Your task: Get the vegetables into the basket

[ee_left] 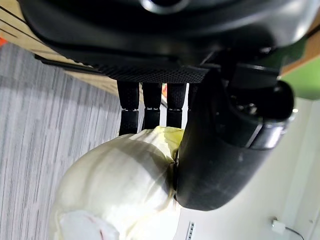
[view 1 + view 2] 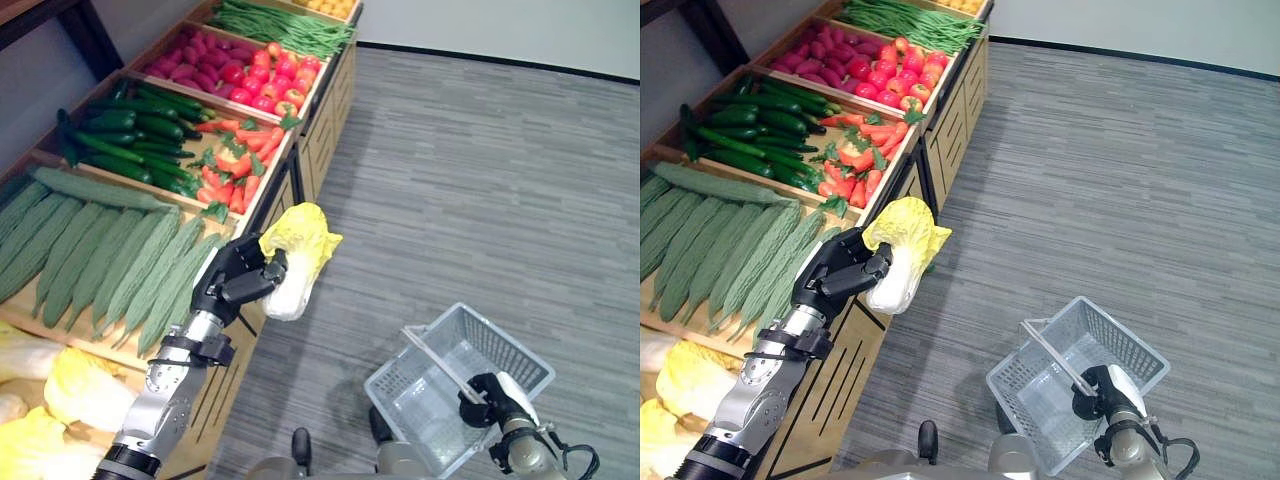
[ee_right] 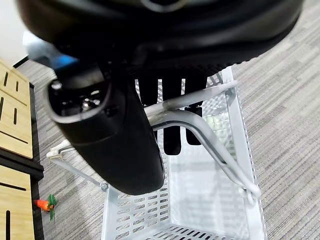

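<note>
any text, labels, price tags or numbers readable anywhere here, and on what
None: no readable text shows in these views.
The wooden produce shelf fronts carry no visible price tags or signs.
The white basket, held by its handle in the right robot hand, bears no visible label.
The napa cabbage in the left robot hand bears no sticker; a faint reddish mark near its base in the left wrist view is too blurred to read.
</note>
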